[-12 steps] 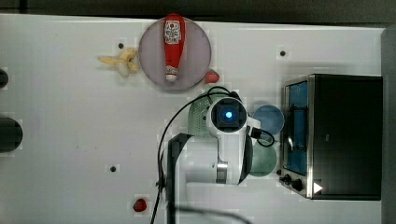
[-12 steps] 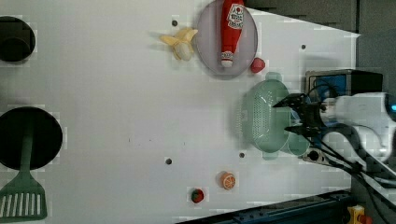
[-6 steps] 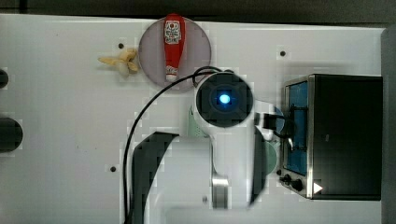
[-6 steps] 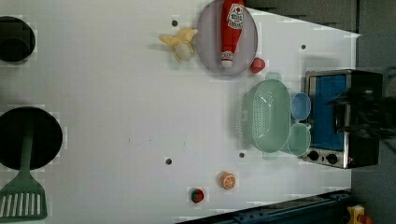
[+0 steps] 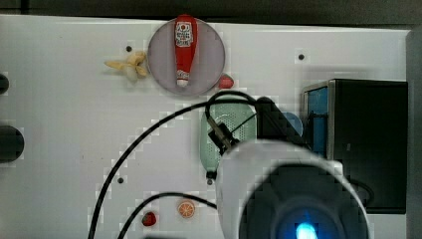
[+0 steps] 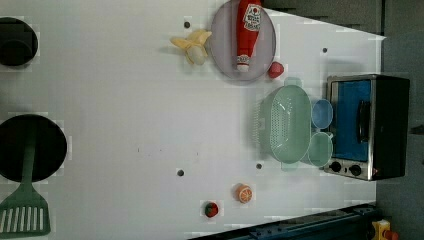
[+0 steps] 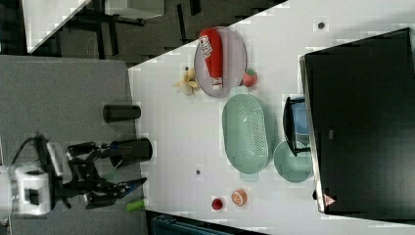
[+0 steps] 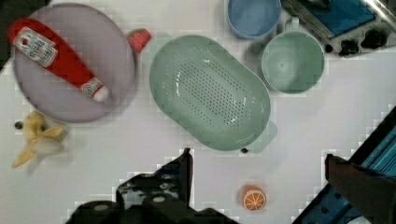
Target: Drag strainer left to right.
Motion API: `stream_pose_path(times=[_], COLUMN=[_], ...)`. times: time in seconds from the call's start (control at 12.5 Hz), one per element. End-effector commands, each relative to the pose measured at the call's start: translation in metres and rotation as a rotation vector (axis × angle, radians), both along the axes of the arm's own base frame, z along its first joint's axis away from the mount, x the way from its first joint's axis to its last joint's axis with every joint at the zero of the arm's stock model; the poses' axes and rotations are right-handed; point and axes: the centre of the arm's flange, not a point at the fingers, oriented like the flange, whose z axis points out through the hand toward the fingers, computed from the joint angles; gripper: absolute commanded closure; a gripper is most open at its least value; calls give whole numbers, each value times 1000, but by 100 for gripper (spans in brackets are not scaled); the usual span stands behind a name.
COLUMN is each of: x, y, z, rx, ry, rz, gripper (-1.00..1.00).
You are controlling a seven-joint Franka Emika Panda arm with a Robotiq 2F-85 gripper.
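Top view: the arm's white body looms large over the desk (image 5: 59, 124), covering part of the strainer (image 5: 234, 124), which lies just left of the black toaster oven (image 5: 368, 144). A ketchup bottle (image 5: 183, 47) rests on a grey plate (image 5: 209, 55) above it.

Left view: clear look now, the mint strainer (image 6: 289, 125) sits flat on the desk, long side toward the oven, with a blue bowl (image 6: 322, 113) and a green bowl (image 6: 320, 149) tucked between them (both just beside its rim). An orange slice (image 6: 244, 193) and a strawberry (image 6: 211, 209) lie lower down.

Right view: the end effector (image 7: 132, 188) hangs well off the desk's left edge, its fingers spread and holding nothing.

Wrist view: the strainer (image 8: 210, 91) lies beside the plate, a peeled banana (image 8: 37, 140) nearby.
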Motion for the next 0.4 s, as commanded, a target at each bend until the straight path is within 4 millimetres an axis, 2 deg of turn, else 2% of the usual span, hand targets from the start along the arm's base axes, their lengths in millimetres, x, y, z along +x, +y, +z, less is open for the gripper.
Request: stream_pose_path(times=[0.08, 0.4], x=[6, 7], y=[5, 6], z=[-25, -27], rx=[15, 14], ry=[67, 71], rz=[82, 84], gripper=[-100, -100])
